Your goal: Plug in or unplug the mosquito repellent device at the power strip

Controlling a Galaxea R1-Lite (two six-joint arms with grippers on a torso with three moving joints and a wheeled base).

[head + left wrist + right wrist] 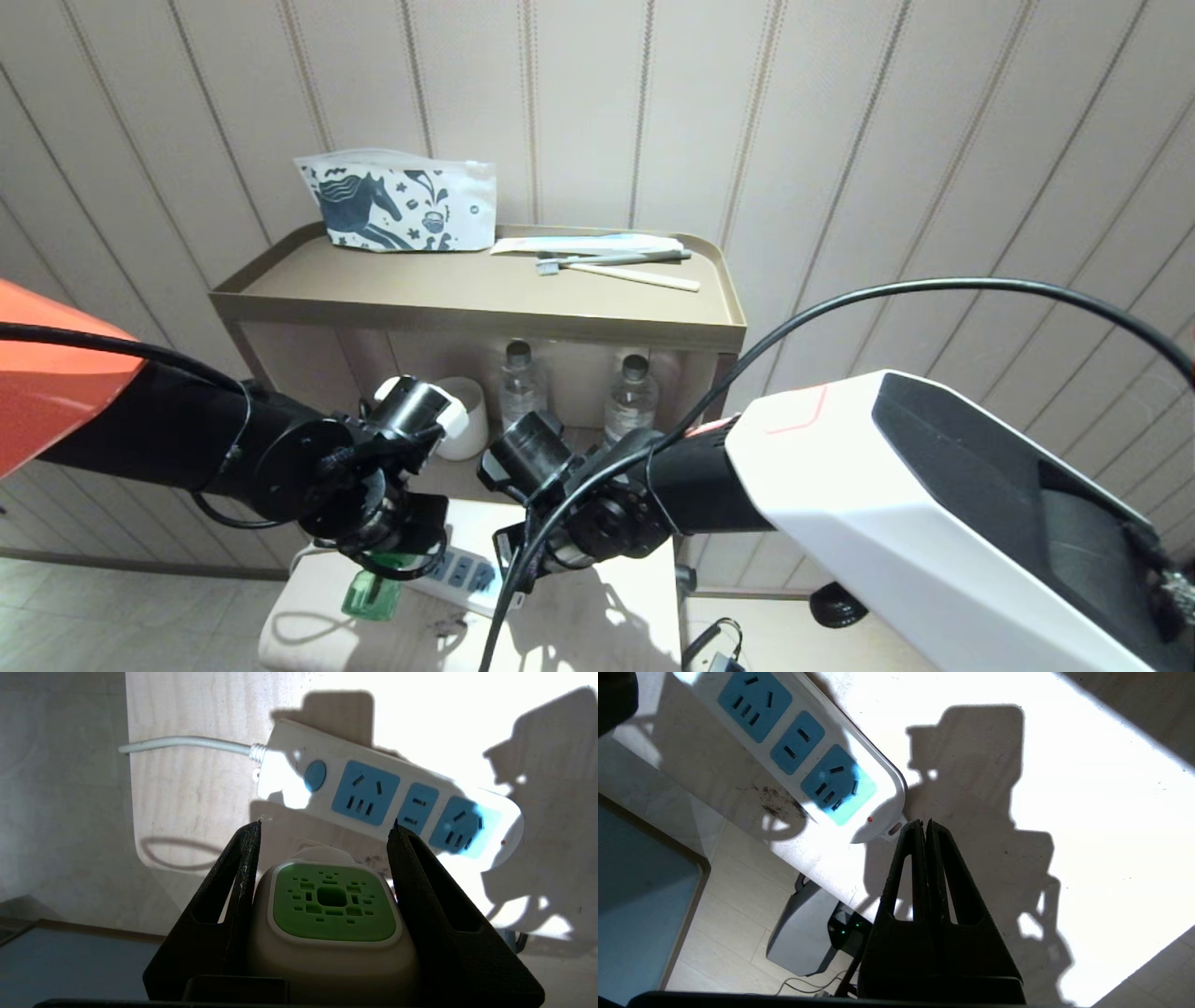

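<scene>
Left tool (327, 826) clamped on mosquito repellent device (332, 905), above and beside power strip (387, 798), clear of sockets; right tool (923, 826) shut, empty, at strip's far end.

Hard overhead light, glare washing out the pale table top (1087, 788), crisp dark arm shadows across it, power strip (383, 798) half shaded, dim floor, head view edges bowed.
</scene>
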